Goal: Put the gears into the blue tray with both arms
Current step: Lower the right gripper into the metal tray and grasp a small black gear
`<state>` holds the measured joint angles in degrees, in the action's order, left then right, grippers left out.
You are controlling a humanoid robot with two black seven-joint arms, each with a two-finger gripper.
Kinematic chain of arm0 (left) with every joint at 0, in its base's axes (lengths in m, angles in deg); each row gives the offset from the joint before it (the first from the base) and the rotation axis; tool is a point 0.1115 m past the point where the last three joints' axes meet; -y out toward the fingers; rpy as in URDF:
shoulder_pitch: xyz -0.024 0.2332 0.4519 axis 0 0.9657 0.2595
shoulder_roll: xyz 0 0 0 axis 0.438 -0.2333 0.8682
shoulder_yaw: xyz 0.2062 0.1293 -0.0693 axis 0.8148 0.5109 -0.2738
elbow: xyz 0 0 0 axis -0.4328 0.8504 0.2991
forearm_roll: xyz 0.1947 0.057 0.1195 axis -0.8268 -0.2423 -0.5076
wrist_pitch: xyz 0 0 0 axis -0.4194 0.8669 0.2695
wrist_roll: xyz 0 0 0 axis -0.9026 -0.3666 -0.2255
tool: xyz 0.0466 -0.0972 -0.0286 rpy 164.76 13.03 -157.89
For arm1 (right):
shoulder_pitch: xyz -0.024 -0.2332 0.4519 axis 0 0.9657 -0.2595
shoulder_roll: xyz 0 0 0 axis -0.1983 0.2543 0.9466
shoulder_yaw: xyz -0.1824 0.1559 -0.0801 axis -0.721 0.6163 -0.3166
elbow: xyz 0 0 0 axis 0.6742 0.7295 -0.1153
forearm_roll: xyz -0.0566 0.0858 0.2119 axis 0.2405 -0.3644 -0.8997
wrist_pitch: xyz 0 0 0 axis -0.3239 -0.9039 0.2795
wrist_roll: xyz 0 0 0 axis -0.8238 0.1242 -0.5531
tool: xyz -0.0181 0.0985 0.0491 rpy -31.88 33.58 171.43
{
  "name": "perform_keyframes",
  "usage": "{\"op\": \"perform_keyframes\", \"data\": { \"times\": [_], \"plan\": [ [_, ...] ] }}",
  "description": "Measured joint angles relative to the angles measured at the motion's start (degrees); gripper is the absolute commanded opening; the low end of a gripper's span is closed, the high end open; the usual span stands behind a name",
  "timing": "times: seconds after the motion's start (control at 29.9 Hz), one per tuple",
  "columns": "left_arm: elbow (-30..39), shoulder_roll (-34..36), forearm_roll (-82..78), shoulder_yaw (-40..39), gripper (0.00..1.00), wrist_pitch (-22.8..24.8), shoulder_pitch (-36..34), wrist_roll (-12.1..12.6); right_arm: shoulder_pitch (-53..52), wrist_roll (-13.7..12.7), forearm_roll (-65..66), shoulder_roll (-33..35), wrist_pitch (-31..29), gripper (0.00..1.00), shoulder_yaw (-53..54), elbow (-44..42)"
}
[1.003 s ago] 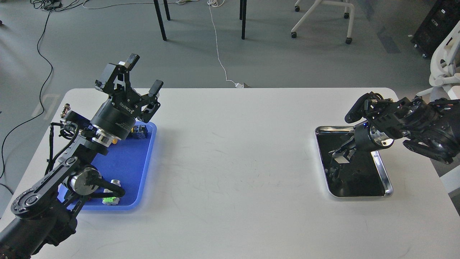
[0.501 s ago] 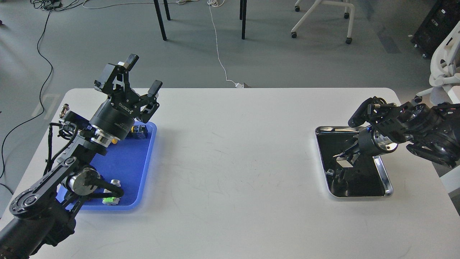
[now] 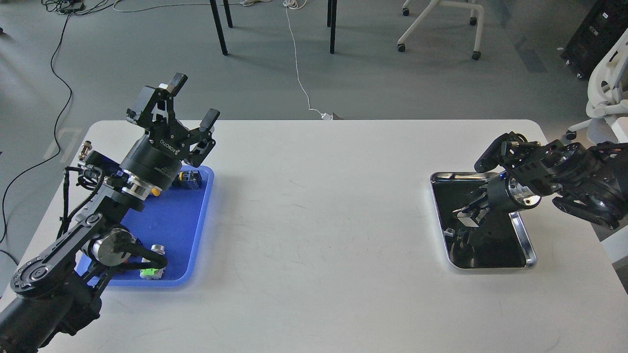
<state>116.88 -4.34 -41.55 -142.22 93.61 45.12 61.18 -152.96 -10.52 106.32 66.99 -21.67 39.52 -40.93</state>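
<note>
The blue tray point(image 3: 174, 226) lies at the table's left side, partly under my left arm. My left gripper point(image 3: 195, 99) is raised above the tray's far end, open and empty, fingers pointing up and away. My right gripper point(image 3: 466, 216) reaches down and to the left into the shiny metal-rimmed dark tray point(image 3: 523, 236) on the right. Its fingers are dark against the black tray floor, so I cannot tell whether they are open, shut or holding anything. No gears can be made out: the dark tray's floor is black and full of reflections.
Colourful push-button switches sit in the blue tray: a yellow and blue one point(image 3: 190, 178) at its far end, a green and silver one point(image 3: 151, 269) at its near edge. A small metal connector point(image 3: 88, 146) is part of my left arm. Chairs and cables are on the floor beyond.
My right wrist has drawn back a little to the right over the dark tray, with its fingers still low inside it. My left arm has hardly moved, gripper still open.
</note>
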Motion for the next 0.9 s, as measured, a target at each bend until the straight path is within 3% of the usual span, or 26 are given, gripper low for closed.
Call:
{"op": "perform_keyframes", "data": {
  "times": [0.4, 0.9],
  "plan": [
    [0.1, 0.0, 0.0, 0.0, 0.98, 0.0, 0.0, 0.0, 0.4, 0.0, 0.0, -0.1, -0.1, 0.2, 0.0, -0.6],
    [0.7, 0.0, 0.0, 0.0, 0.98, 0.1, 0.0, 0.0, -0.1, 0.0, -0.4, 0.4, -0.3, 0.15, 0.2, -0.1]
  ]
}}
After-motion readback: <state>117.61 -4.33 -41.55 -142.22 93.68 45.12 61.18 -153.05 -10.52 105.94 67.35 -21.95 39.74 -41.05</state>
